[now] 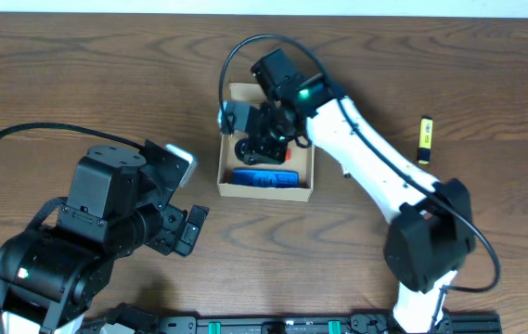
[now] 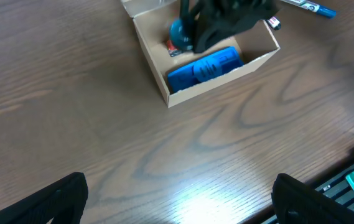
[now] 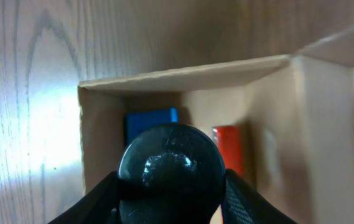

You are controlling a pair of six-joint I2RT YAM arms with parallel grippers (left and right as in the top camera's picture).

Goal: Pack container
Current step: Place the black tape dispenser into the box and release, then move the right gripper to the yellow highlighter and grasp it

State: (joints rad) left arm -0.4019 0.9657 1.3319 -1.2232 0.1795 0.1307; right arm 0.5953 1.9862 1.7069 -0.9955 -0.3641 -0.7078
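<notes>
The container (image 1: 265,192) is a tan cardboard box, open, at the table's middle. It also shows in the left wrist view (image 2: 220,84) and the right wrist view (image 3: 183,76). Inside lie a blue block (image 1: 265,177) (image 2: 203,68) (image 3: 150,117) and a small red item (image 3: 228,146). My right gripper (image 1: 264,139) (image 3: 172,186) is shut on a dark glossy round object (image 3: 172,165) and holds it over the box's inside. My left gripper (image 1: 189,227) (image 2: 180,199) is open and empty, above bare table to the left front of the box.
A yellow highlighter (image 1: 424,139) lies on the table to the right of the box. A blue pen (image 2: 316,8) lies beyond the box in the left wrist view. A black rail (image 1: 338,325) runs along the table's front edge.
</notes>
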